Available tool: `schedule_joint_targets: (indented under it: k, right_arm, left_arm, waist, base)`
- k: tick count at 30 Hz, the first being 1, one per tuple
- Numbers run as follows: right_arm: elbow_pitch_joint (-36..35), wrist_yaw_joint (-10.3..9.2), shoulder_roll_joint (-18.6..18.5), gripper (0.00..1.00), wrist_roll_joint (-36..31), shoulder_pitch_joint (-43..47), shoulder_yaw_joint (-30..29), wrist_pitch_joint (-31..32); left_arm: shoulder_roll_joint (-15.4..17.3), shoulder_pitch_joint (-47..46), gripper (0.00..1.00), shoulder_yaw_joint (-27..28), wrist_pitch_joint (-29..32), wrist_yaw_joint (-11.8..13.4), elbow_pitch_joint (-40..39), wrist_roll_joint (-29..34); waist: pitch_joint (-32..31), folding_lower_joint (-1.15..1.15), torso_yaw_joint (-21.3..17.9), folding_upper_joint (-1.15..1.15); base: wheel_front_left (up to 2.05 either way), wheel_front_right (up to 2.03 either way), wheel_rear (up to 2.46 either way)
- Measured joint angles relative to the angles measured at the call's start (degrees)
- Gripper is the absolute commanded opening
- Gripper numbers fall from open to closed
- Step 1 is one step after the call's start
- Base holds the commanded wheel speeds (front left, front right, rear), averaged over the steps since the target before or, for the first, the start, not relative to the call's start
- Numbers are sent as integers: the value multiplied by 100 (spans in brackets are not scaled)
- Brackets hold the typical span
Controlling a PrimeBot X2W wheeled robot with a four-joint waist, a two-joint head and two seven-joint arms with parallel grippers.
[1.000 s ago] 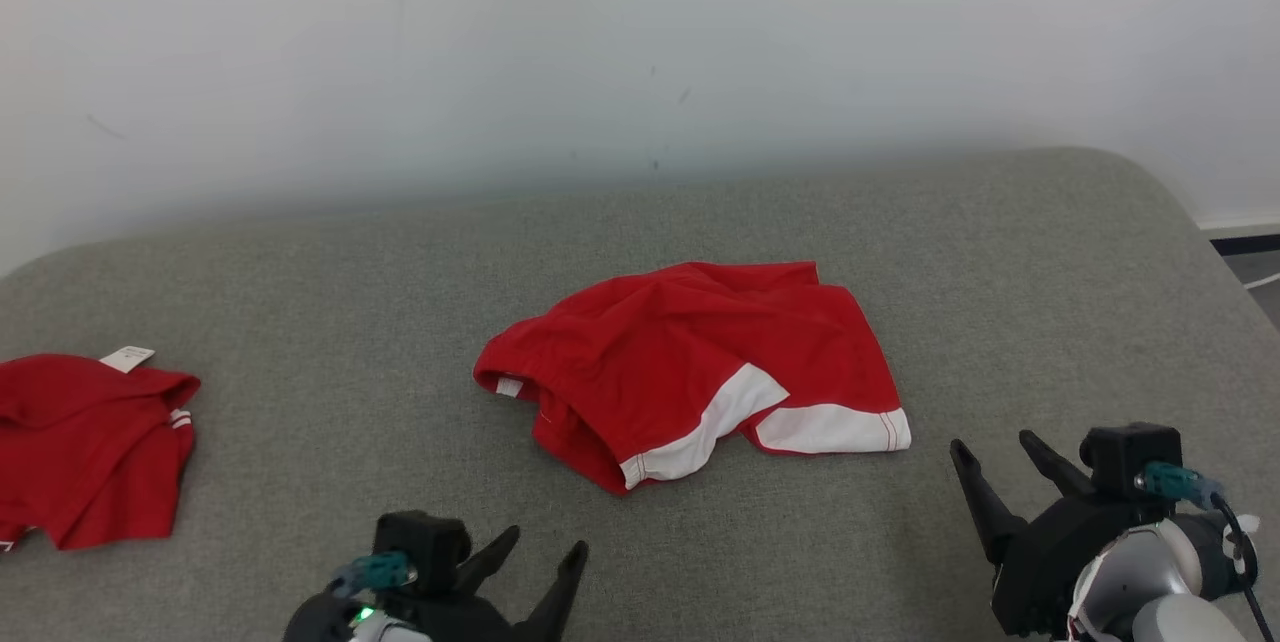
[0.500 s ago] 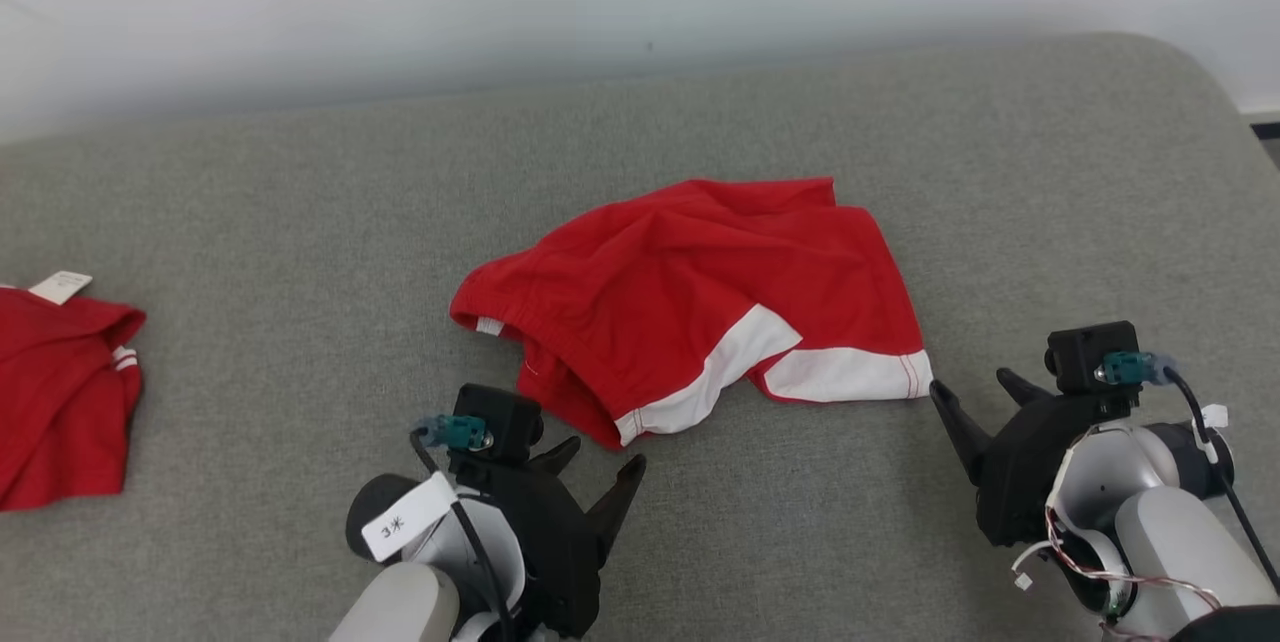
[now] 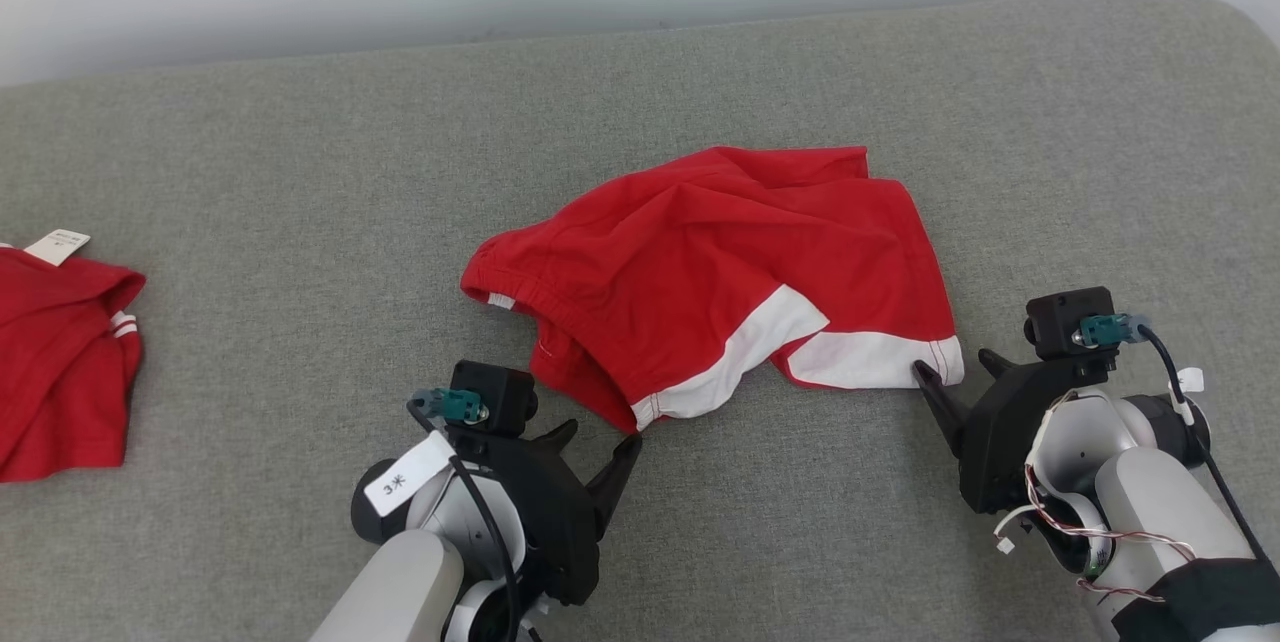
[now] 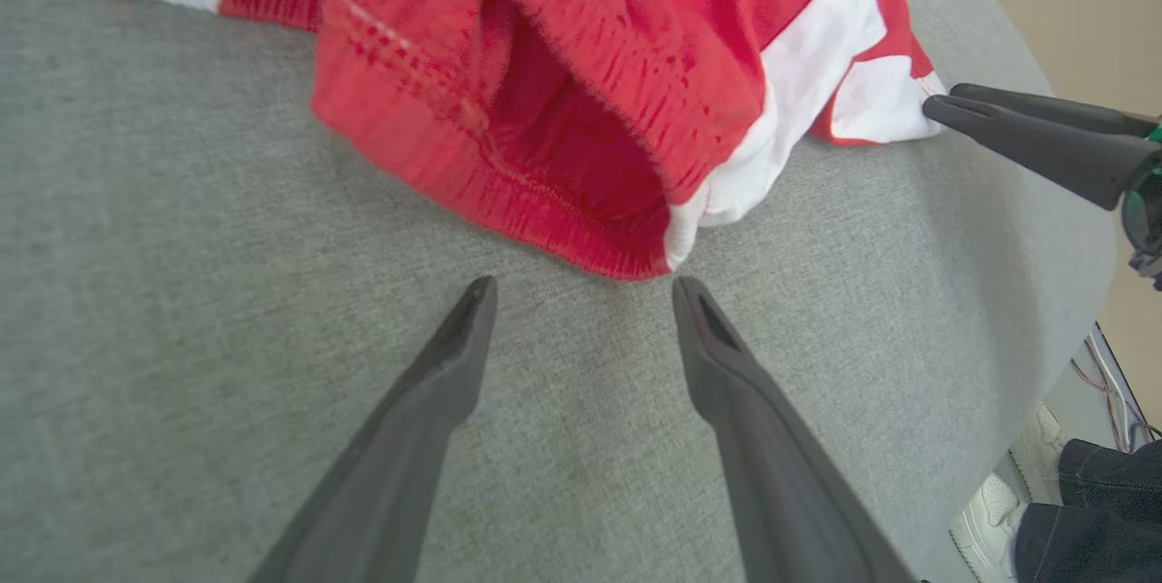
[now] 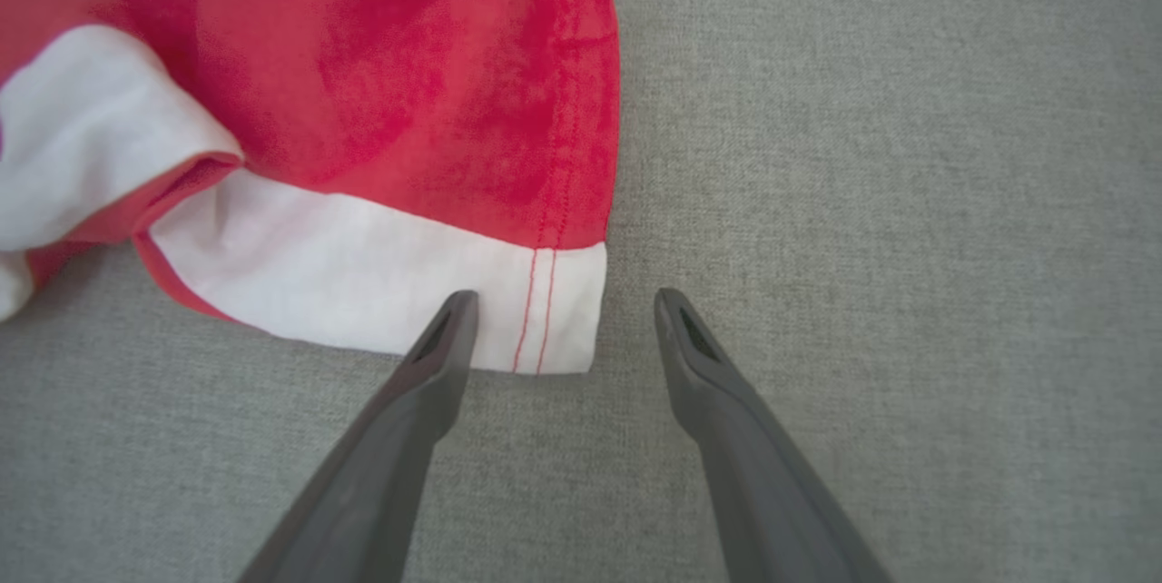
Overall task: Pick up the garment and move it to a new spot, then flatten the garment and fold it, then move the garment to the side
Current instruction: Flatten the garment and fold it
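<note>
Left gripper [image 3: 600,435] and right gripper [image 3: 951,362], both spread apart, sit at the garment's [image 3: 715,272] near waistband and leg-hem corners, with open grey cushion [image 3: 300,172] around it.

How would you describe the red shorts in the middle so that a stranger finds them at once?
Look at the wide grey upholstered surface. Near its middle lie crumpled red shorts. Unlike the red garment at the left edge, which carries a white paper tag, these have broad white bands along the side.
</note>
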Motion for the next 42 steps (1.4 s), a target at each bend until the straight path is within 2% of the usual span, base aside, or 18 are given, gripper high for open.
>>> schedule_joint_targets:
  k: [8, 12, 19, 20, 21, 22, 23, 24, 25, 26, 27, 28, 29, 30, 34, 40, 41, 42]
  right_arm:
    - [285, 19, 88, 100, 32, -125, 31, -48]
    - [397, 25, 138, 100, 75, -261, 29, -97]
    - [617, 25, 170, 100, 88, -369, 23, -163]
    - [658, 26, 178, 86, 89, -383, 24, -181]
    - [706, 37, 187, 62, 90, -410, 23, -198]
    - [738, 48, 189, 49, 91, -434, 20, -199]
    - [757, 49, 189, 41, 91, -444, 15, -205]
    - [778, 51, 191, 36, 91, -445, 15, -210]
    - [808, 51, 200, 19, 91, -446, 16, -229]
    - [845, 52, 214, 0, 93, -450, 16, -247]
    - [879, 52, 225, 0, 103, -454, 16, -249]
    - [898, 67, 230, 0, 123, -456, 15, -256]
    - [913, 67, 230, 0, 131, -458, 15, -276]
    - [926, 68, 230, 0, 132, -459, 14, -285]
    - [999, 74, 232, 0, 134, -462, 10, -349]
    - [1148, 78, 192, 0, 148, -456, -32, -408]
    - [1182, 94, 180, 0, 148, -456, -35, -420]
    - [1224, 94, 165, 0, 148, -455, -37, -430]
  left_arm:
    - [-3, -226, 100, -331, -171, -20, 127, -223]
    - [-7, -300, 100, -689, -301, 54, 79, -449]
    - [-5, -475, 100, -957, -501, 160, 88, -776]
    - [-1, -487, 100, -995, -525, 166, 98, -804]
    - [-1, -503, 100, -1033, -555, 167, 103, -857]
    - [-2, -538, 100, -1068, -570, 168, 116, -938]
    - [-7, -576, 100, -1084, -603, 190, 121, -989]
    - [-8, -601, 89, -1096, -626, 211, 130, -999]
    - [-5, -615, 62, -1113, -655, 212, 153, -1020]
    - [-4, -628, 46, -1138, -658, 218, 190, -1051]
    - [-4, -650, 41, -1179, -679, 237, 242, -1056]
    - [-5, -670, 26, -1206, -682, 258, 277, -1061]
    - [-7, -676, 20, -1213, -705, 258, 300, -1084]
    - [-7, -676, 18, -1218, -709, 259, 330, -1090]
    - [-5, -678, 30, -1216, -756, 268, 516, -1090]
    - [-12, -691, 27, -1123, -854, 300, 744, -1090]
    - [-11, -691, 24, -1110, -854, 300, 790, -1090]
    - [-10, -691, 17, -1099, -856, 299, 827, -1090]
  waist:
    - [15, 0, -11, 0]
    - [77, -1, -25, 0]
    - [99, -1, -34, -1]
    - [98, -1, -35, -1]
    - [97, -1, -36, -1]
    - [94, -1, -38, -1]
    - [91, 0, -39, -1]
    - [86, -1, -40, -1]
    - [79, -1, -41, -1]
    - [73, -1, -43, -1]
    - [66, -1, -45, -1]
    - [59, -1, -46, -1]
    - [52, 0, -47, -1]
    - [46, -1, -46, -1]
    - [13, -1, -38, -1]
    - [-78, -1, 1, -1]
    - [-97, -1, 8, -1]
    - [-119, -1, 14, -1]
  base:
    - [0, 0, 0]
    - [0, 0, 0]
    - [0, 0, 0]
    - [0, 0, 0]
    - [0, 0, 0]
    - [0, 0, 0]
    - [0, 0, 0]
    - [0, 0, 0]
    - [0, 0, 0]
    - [0, 0, 0]
    - [0, 0, 0]
    - [0, 0, 0]
    - [0, 0, 0]
    - [0, 0, 0]
    - [0, 0, 0]
    - [0, 0, 0]
    - [0, 0, 0]
    - [0, 0, 0]
